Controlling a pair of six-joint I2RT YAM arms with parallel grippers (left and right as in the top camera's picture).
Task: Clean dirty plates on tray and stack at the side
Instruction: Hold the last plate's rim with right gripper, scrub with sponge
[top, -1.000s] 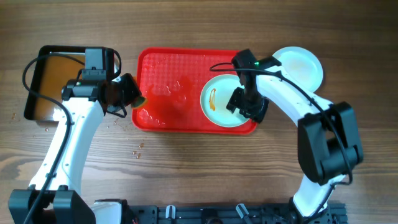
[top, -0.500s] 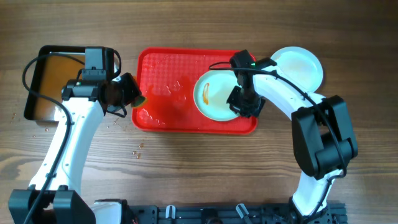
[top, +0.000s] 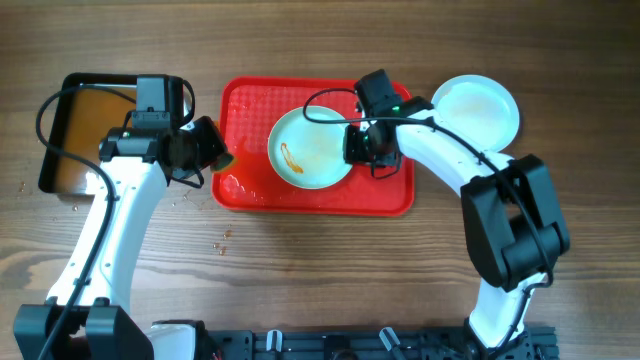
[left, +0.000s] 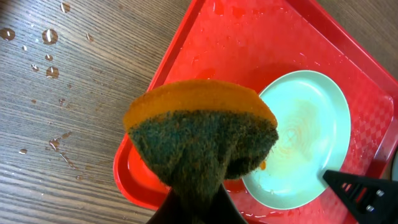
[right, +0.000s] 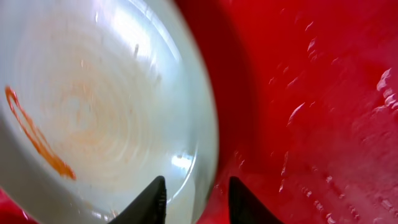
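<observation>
A pale-mint plate (top: 305, 150) with an orange sauce smear lies in the middle of the red tray (top: 250, 105). My right gripper (top: 358, 143) is partly open around the plate's right rim; the right wrist view shows a finger on each side of the rim (right: 193, 193), with the plate (right: 93, 106) on the left and wet tray (right: 323, 93) on the right. My left gripper (top: 215, 150) hovers at the tray's left edge, shut on a green and yellow sponge (left: 199, 137). Beyond the sponge, the left wrist view shows the plate (left: 311, 143) on the tray (left: 217, 37).
Another pale plate (top: 480, 108) lies on the wooden table right of the tray. A black tray of brownish water (top: 60, 120) stands at the far left. Water drops dot the table (left: 50, 37) left of the red tray.
My right gripper has dragged the smeared plate leftward from the tray's right end to its middle. The left arm and sponge have not moved.
</observation>
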